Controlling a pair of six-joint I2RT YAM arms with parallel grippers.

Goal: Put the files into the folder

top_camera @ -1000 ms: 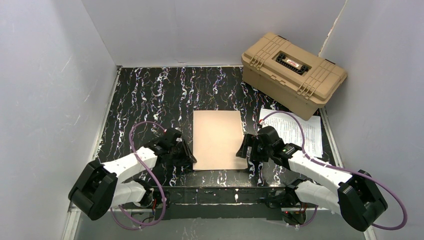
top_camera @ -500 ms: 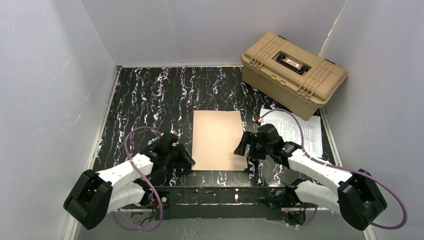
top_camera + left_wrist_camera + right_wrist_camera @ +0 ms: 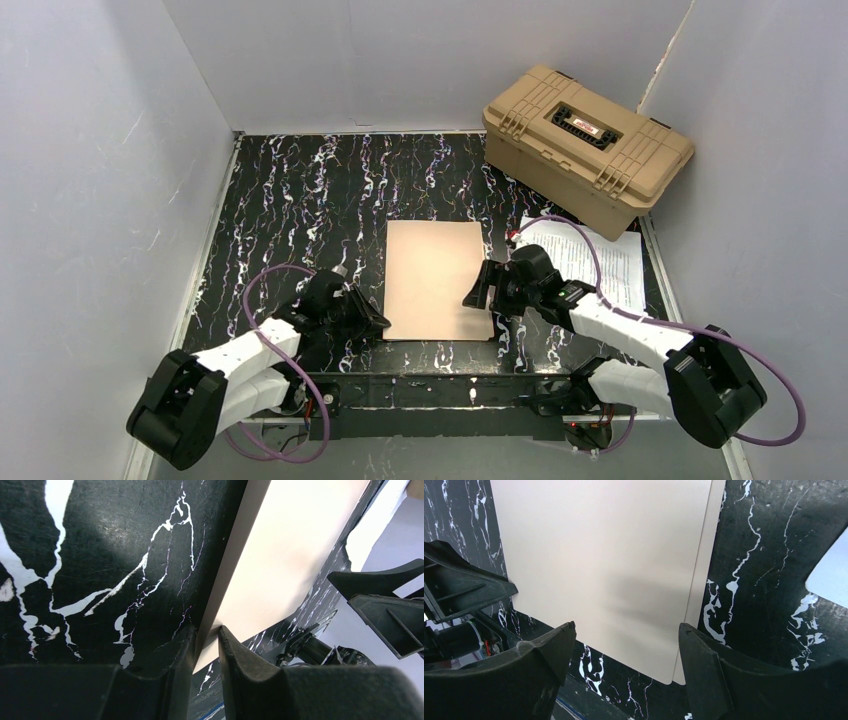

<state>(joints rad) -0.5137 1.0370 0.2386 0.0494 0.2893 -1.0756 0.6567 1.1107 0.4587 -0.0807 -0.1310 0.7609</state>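
My left gripper [image 3: 374,318] sits at the near left corner of the folder [image 3: 435,280]. On the left wrist camera its fingers [image 3: 235,655] are narrowed to a slit with the folder's edge running into it; I cannot tell whether the pads bite. The folder lies flat and closed mid-table [image 3: 300,200]. My right gripper [image 3: 624,647] is spread wide and holds nothing, straddling the folder's right edge near its front corner. The files [image 3: 605,262] lie further right, beside the tan case [image 3: 585,135].
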